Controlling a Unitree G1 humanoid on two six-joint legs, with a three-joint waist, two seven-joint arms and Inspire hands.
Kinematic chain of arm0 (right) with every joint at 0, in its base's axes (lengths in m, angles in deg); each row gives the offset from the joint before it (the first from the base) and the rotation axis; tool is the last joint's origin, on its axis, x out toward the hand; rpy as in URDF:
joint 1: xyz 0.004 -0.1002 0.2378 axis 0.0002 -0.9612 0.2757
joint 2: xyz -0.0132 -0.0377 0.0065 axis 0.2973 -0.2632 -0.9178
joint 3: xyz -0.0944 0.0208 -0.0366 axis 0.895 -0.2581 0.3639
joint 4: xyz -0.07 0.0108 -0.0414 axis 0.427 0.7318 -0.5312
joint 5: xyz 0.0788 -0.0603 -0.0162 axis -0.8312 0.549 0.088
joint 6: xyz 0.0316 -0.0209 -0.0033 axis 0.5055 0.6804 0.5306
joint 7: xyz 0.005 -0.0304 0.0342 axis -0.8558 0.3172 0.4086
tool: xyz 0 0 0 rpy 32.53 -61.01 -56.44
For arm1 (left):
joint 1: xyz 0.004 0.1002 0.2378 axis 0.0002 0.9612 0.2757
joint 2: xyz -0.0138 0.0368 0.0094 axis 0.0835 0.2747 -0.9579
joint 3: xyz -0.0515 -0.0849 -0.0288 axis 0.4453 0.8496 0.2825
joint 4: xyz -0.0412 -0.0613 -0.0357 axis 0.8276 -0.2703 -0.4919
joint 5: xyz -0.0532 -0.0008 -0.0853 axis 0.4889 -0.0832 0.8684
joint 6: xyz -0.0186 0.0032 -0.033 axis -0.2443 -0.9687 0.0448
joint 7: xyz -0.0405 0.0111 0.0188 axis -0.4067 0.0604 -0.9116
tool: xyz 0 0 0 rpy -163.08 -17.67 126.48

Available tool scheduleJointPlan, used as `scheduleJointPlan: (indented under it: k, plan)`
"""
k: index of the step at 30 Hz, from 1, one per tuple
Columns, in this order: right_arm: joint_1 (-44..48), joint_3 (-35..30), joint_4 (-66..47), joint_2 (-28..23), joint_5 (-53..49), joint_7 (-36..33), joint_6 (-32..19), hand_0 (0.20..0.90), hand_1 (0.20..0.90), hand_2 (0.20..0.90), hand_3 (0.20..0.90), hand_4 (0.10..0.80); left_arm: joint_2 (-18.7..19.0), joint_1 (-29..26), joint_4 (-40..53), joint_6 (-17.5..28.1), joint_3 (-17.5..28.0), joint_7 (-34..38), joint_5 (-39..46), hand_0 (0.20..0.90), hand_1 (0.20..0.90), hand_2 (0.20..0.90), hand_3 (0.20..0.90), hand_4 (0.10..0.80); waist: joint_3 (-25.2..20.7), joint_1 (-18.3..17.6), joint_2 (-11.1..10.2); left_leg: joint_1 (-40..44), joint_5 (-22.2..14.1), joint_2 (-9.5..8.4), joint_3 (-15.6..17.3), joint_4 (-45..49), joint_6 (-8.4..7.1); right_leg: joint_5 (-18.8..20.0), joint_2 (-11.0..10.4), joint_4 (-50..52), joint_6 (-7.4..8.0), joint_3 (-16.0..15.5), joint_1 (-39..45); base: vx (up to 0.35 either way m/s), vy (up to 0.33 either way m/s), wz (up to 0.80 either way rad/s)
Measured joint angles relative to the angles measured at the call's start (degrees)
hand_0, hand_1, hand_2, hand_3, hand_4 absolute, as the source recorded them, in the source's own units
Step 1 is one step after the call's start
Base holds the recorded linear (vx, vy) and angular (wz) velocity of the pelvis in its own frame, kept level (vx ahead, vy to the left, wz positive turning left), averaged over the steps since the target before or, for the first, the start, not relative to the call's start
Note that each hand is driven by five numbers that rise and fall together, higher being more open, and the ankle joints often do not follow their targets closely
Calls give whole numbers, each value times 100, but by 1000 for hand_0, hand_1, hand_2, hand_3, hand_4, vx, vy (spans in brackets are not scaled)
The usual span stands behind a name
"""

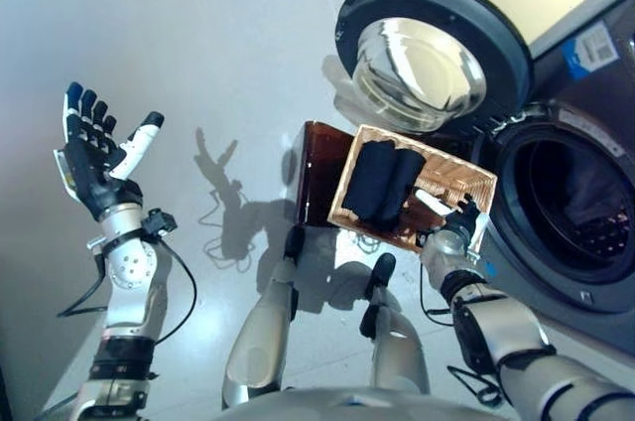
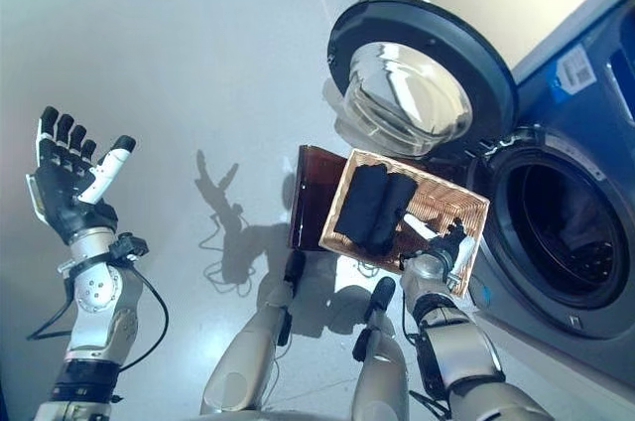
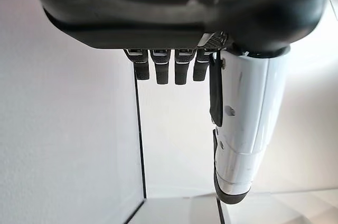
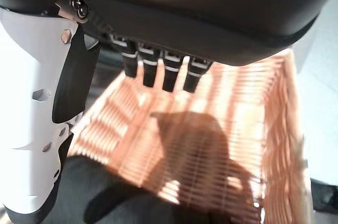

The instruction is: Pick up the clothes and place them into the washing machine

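R hand [image 1: 458, 222] hangs over the near edge of the wicker basket [image 1: 466, 181], fingers straight and relaxed, gripping nothing; its wrist view looks down on bare weave w/ dark cloth just at the thumb side. Prob. placed there to reach in for a grab, approaching from the robot's side of the basket.

L hand [image 1: 91, 155] is raised well off to the left over bare floor, palm spread, fingers straight, empty. Looks parked out of the way, so the job seems to be a one-arm affair for now.

Basket sits on a dark brown stand [image 1: 316, 171], right beside the washing machine [image 1: 585, 212]. The stand lifts it to about drum height, so the carry should be short. Washer door [image 1: 429, 49] is swung wide open, glass bowl facing up, drum mouth clear, ready for loading.

Clothes [image 1: 385, 183]: a black bundle, soft, rolled or folded in two lumps, lying in the basket's left half, away from the washer. Matte, no pattern visible; can't tell if one item or several. Not yet touched by either hand, so pick-up still to do.
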Motion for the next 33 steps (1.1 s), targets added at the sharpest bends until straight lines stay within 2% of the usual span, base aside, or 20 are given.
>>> scheduleJointPlan:
  k: [9,16,19,22,27,30,31,33]
  plan:
    - [610,-15,571,-34,99,-179,181,900,900,900,900,800,161,-271,15,0,-292,8,-118,900,900,900,900,800,27,155,-49,-359,2,-75,-147,141,-6,-69,-60,-2,13,-206,-116,70,4,16]
    - [745,-59,613,-16,102,-287,262,900,900,900,900,800,220,-292,76,0,-308,33,-265,900,900,900,900,800,144,308,-261,-729,16,-110,-168,178,2,-84,-101,0,77,-324,-380,43,-12,11]
    - [790,-54,660,-40,228,-407,356,900,900,900,900,800,221,-325,-9,-64,-489,70,-265,900,900,900,900,800,170,375,-298,-764,31,-150,-238,177,25,-115,-119,-3,115,-337,-380,21,-4,12]
    - [840,-55,677,-21,342,-418,362,900,900,900,900,800,332,-451,-540,-203,-848,50,-435,900,900,900,900,800,185,399,-301,-784,31,-171,-261,183,24,-136,-131,-4,135,-360,-370,10,9,7]
    - [961,-6,732,-22,544,-637,376,900,900,900,900,800,341,-551,-2180,-411,-1436,-78,-743,900,900,900,900,800,267,387,-287,-803,26,-176,-273,220,17,-140,-130,0,134,-378,-371,1,7,1]
    - [933,13,720,5,695,-711,359,900,900,900,900,800,185,-585,-3387,-599,-1569,-121,-988,900,900,900,900,800,314,358,-287,-829,-26,-176,-276,239,-25,-175,-123,-4,92,-370,-377,65,5,1]
    - [924,98,732,27,791,-796,356,900,900,900,900,800,96,-657,-3848,-665,-1605,-108,-1062,900,900,900,900,800,315,358,-285,-845,9,-225,-273,280,-16,-151,-132,17,125,-373,-385,-93,50,3]
    - [911,200,738,35,890,-837,365,900,900,900,900,800,-23,-617,-4169,-810,-1597,-112,-1091,900,900,900,900,800,320,330,-288,-853,-38,-193,-293,274,-39,-178,-147,14,107,-386,-377,57,-18,6]
